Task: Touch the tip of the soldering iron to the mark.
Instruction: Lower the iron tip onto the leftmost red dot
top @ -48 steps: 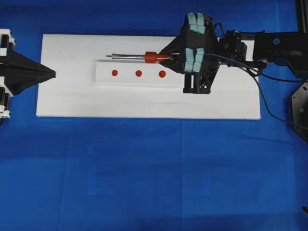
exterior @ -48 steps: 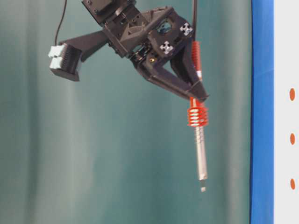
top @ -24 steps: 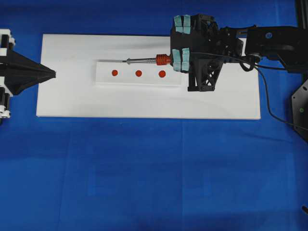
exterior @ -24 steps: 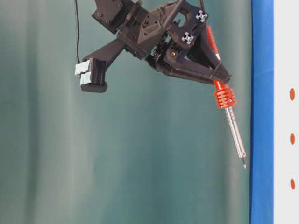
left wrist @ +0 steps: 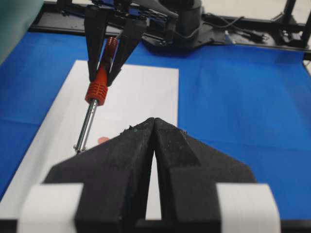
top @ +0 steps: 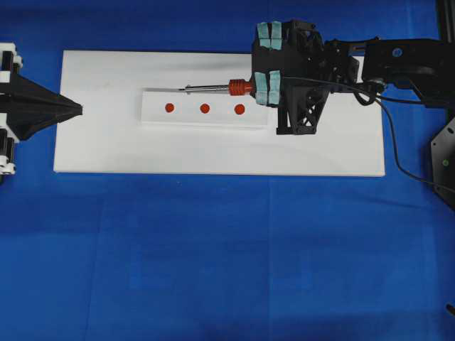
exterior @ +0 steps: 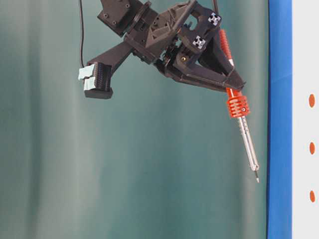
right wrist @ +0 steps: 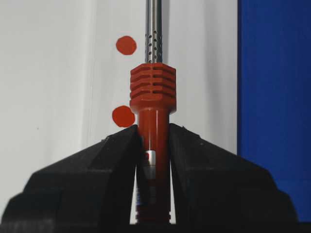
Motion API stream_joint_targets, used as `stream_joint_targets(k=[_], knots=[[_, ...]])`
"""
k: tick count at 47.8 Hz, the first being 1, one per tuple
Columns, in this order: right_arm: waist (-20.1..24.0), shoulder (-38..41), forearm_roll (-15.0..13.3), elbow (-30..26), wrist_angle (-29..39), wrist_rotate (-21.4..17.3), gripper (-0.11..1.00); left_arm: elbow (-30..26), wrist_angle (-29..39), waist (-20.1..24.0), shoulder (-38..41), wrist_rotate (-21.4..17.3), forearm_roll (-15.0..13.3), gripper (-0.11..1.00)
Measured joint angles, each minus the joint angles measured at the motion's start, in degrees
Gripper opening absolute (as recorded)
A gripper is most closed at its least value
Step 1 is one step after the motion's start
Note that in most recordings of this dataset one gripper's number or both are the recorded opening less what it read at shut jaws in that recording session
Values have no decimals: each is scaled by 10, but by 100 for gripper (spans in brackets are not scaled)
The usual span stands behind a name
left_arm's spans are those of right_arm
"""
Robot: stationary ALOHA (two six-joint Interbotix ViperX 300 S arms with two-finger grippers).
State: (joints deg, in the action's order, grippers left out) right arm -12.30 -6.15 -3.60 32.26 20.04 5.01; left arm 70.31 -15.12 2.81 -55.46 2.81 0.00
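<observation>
The soldering iron [top: 213, 89], with a red-orange ribbed handle and a silver shaft, is held in my right gripper [top: 250, 87], which is shut on the handle. It lies along the far edge of the white strip [top: 206, 119]. The mark [top: 205, 108] is the left one of three red dots. In the table-level view the iron [exterior: 244, 137] slants down and its tip hangs off the board, short of the mark [exterior: 312, 148]. In the right wrist view the shaft [right wrist: 153, 29] passes right of the mark [right wrist: 126, 45]; the tip is out of frame. My left gripper [top: 79, 109] is shut and empty.
The strip sits on a white board [top: 213, 153] on blue cloth. The iron's black cord [top: 387, 135] trails right past the right arm. My left gripper [left wrist: 153, 121] points along the board toward the iron [left wrist: 90, 121], and one red dot [left wrist: 101, 140] shows beside it.
Over the second my right gripper tilted and drew back to the right, dipping the iron's tip toward the board. In the last half second it barely moved. The left arm is still.
</observation>
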Motion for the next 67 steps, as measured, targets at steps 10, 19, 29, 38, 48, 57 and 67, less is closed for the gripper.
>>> stream_joint_targets(k=[10,19,29,38,48,57,67], knots=[[1,0,1,0,0,0,6,0,0,0,0,0,1,0],[0,1,1,0,-1,0,6,0,0,0,0,0,0,0],[1,3,1,0,-2,0,6,0,0,0,0,0,1,0],[3,27,0,-2,-2,0,6,0,0,0,0,0,1,0],[4,57,0,-11,-12,0,6,0,0,0,0,0,1,0],[8,80,1,-15,-25,0,6,0,0,0,0,0,1,0],[9,100,0,-17,-35,0,6,0,0,0,0,0,1,0]])
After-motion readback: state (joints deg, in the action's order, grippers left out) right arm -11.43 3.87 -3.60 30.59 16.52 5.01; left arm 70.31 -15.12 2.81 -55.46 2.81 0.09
